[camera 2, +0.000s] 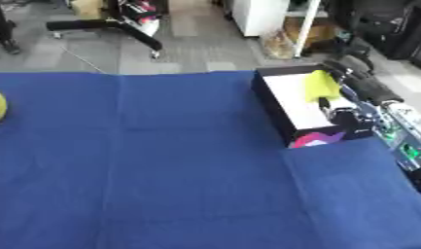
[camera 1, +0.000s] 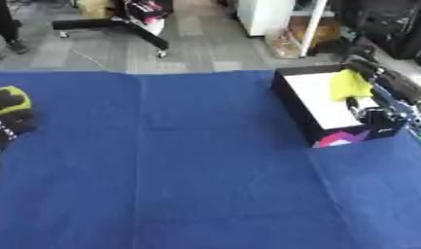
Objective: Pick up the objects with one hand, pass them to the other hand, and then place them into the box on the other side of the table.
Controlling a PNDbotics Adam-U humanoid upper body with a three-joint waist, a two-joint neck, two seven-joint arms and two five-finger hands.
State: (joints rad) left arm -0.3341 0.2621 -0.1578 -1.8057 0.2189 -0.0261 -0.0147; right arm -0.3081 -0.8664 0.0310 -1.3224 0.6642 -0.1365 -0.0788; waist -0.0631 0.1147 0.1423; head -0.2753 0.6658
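Note:
A black box (camera 1: 291, 99) with a white floor and a pink mark on its near end stands at the table's right side. My right hand (camera 2: 359, 78) reaches over its far end from the right, fingers curled against a yellow object (camera 1: 349, 85) that hangs just above the white floor. At the left edge my left hand (camera 1: 8, 124) shows only in part, dark fingers wrapped round a yellow-green round thing (camera 1: 16, 102). The rest of that hand is cut off by the frame.
Blue cloth (camera 1: 179, 160) covers the whole table. Beyond the far edge lie grey floor, a wheeled black stand (camera 1: 120, 24), a white cabinet (camera 1: 264, 14) and dark bags (camera 2: 383, 24).

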